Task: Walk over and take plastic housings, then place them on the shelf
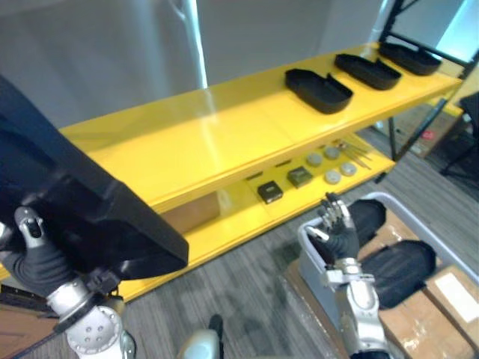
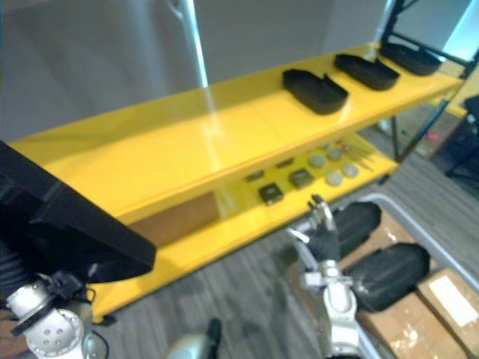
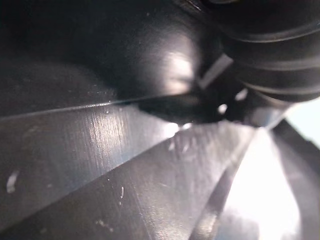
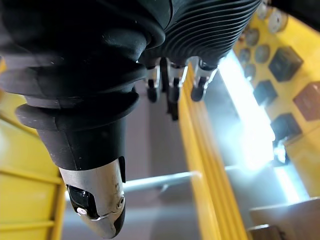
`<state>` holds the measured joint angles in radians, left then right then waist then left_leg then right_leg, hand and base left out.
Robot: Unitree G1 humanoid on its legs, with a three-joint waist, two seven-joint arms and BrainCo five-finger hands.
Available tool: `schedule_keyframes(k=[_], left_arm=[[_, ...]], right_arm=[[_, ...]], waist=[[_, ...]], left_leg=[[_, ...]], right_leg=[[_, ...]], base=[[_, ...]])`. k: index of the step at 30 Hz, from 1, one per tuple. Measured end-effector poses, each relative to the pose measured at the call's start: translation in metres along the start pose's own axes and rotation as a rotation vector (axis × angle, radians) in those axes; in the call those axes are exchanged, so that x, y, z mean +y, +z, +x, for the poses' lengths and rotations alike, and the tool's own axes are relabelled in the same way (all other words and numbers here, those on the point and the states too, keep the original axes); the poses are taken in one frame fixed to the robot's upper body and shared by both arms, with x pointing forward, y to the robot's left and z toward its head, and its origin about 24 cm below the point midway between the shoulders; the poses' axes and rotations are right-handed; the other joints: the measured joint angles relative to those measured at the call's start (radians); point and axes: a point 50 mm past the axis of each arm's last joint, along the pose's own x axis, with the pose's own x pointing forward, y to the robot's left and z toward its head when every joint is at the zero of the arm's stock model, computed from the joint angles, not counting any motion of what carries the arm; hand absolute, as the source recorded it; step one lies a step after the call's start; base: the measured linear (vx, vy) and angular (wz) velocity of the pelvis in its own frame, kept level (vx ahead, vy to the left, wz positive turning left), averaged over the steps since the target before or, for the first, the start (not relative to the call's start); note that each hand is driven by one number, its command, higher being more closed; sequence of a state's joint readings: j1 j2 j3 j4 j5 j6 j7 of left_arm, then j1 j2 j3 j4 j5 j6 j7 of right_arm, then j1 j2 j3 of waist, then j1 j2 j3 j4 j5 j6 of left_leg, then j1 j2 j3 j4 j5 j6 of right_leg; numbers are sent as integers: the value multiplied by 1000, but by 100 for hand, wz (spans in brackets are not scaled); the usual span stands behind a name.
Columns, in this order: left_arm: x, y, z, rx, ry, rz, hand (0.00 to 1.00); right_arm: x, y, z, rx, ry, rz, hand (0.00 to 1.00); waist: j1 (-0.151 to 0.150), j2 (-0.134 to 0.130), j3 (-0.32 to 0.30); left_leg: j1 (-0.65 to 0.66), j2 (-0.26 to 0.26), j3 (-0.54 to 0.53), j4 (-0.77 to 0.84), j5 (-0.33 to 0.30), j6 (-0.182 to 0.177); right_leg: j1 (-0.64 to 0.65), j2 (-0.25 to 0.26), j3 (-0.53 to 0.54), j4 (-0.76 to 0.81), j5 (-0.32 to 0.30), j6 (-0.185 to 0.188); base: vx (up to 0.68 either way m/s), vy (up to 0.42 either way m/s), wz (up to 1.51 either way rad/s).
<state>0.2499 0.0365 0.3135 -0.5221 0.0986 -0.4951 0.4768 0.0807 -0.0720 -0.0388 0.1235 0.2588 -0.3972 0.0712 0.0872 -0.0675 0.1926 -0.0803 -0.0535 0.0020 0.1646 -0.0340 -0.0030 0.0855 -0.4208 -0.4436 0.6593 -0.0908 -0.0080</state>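
Observation:
My left hand [image 1: 34, 258] is at the lower left, shut on the edge of a large black plastic housing [image 1: 75, 194], with its thumb over the rim. The housing hangs in front of the left end of the yellow shelf [image 1: 217, 142], and its dark inner surface [image 3: 100, 165] shows close up in the left wrist view. Three more black housings lie on the top board at the right: one [image 1: 318, 90], a second [image 1: 367, 71] and a third [image 1: 409, 57]. My right hand [image 1: 337, 233] hangs open and holds nothing, over the far left corner of a grey bin [image 1: 310, 258]; its fingers [image 4: 172, 90] point towards the shelf's lower edge.
The grey bin holds two black housings [image 1: 397, 269] and stands on cardboard boxes [image 1: 441, 299]. The lower shelf board carries small dark blocks [image 1: 270, 192] and round grey discs [image 1: 331, 176]. Grey carpet floor [image 1: 239, 284] lies between me and the shelf. A dark rack leg [image 1: 400, 123] stands at the right.

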Motion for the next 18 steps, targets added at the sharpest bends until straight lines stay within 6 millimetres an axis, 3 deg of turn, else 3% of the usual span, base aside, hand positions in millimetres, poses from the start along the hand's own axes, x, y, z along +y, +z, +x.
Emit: schedule_keyframes(k=[1, 2, 3, 4, 5, 6, 8, 10, 11, 12, 13, 15, 16, 17, 18], left_arm=[[0, 0, 2, -8, -9, 4, 100], [-1, 0, 5, -16, -27, 10, 100], [-2, -1, 6, -20, -34, 9, 100], [-5, -4, 10, -20, -40, 5, 100], [-6, -7, 12, -18, -40, 1, 100], [-10, -12, 15, -6, -39, -4, 100], [-11, -17, 17, 17, -32, 2, 100], [-14, -24, 19, 41, -34, 3, 100], [-15, -26, 19, 54, -43, 12, 100], [-15, -26, 19, 57, -54, 17, 100], [-15, -26, 17, 64, -61, 20, 100], [-17, -31, 2, 138, -70, 14, 100], [-18, -32, -1, 149, -79, 11, 100], [-22, -32, -3, 156, -102, -1, 100], [-28, -31, -3, 155, -117, -27, 100]], right_arm=[[0, 1, 1, -8, -6, 0, 0], [0, 3, 2, -30, -12, 0, 0], [-1, 5, 3, -42, -18, -1, 0], [-3, 8, 4, -59, -33, -18, 0], [-6, 11, 4, -73, -47, -27, 0], [-13, 21, 6, -115, -70, -42, 0], [-19, 33, 9, -165, -79, -63, 0], [-29, 46, 10, -211, -90, -96, 0], [-33, 50, 11, -223, -90, -115, 0], [-34, 54, 12, -239, -84, -114, 0], [-32, 59, 13, -261, -65, -104, 0], [-33, 70, 15, -301, -41, -132, 0], [-33, 73, 16, -309, -38, -135, 0], [-35, 75, 17, -318, -43, -144, 0], [-40, 78, 17, -326, -67, -154, 0]], waist=[[-1, -3, 1], [-11, 6, 6], [-17, 7, 6], [-34, 11, 6], [-42, 15, 7], [-47, 19, 10], [-47, 27, 9], [-60, 34, 7], [-71, 30, 4], [-72, 12, -9], [-70, -4, -19], [-71, 70, -51], [-69, 88, -61], [-75, 109, -74], [-76, 120, -80]], left_leg=[[15, -4, -6, -2, -13, 7], [40, -2, -34, -10, -25, 20], [51, -3, -55, -13, -26, 32], [70, 5, -87, -18, -32, 40], [86, 8, -110, -21, -36, 45], [107, 12, -133, -25, -42, 39], [119, 15, -152, -20, -57, 31], [130, 15, -193, -16, -74, 17], [133, 12, -222, -12, -91, 2], [129, -1, -247, 7, -120, -15], [126, -9, -261, 24, -147, -25], [108, 61, -258, 54, -191, -50], [105, 81, -232, 50, -188, -54], [102, 111, -152, 27, -169, -84], [109, 131, -69, 1, -149, -89]], right_leg=[[-31, -7, 39, 54, 55, -6], [-90, -6, 126, 164, 134, 23], [-113, 8, 157, 206, 87, 39], [-153, 50, 191, 242, -24, 43], [-175, 87, 200, 218, -72, 45], [-199, 137, 209, 91, -118, 53], [-220, 193, 255, -90, -121, 53], [-231, 241, 325, -272, -98, 80], [-226, 257, 357, -343, -74, 95], [-220, 265, 381, -385, -32, 86], [-206, 266, 393, -410, 44, 102], [-167, 312, 324, -456, 49, 85], [-155, 320, 307, -471, 54, 79], [-128, 328, 273, -499, 57, 74], [-98, 331, 245, -521, 57, 73]], base=[[257, 159, 29], [196, 94, 30], [303, 82, 58], [197, 33, 67], [350, 48, 85], [253, 23, 59], [261, -45, 47], [228, -130, 70], [216, -216, 86], [222, -253, 84], [242, -305, 68], [257, -282, 53], [282, -213, 65], [268, -162, 75], [245, -137, 78]])
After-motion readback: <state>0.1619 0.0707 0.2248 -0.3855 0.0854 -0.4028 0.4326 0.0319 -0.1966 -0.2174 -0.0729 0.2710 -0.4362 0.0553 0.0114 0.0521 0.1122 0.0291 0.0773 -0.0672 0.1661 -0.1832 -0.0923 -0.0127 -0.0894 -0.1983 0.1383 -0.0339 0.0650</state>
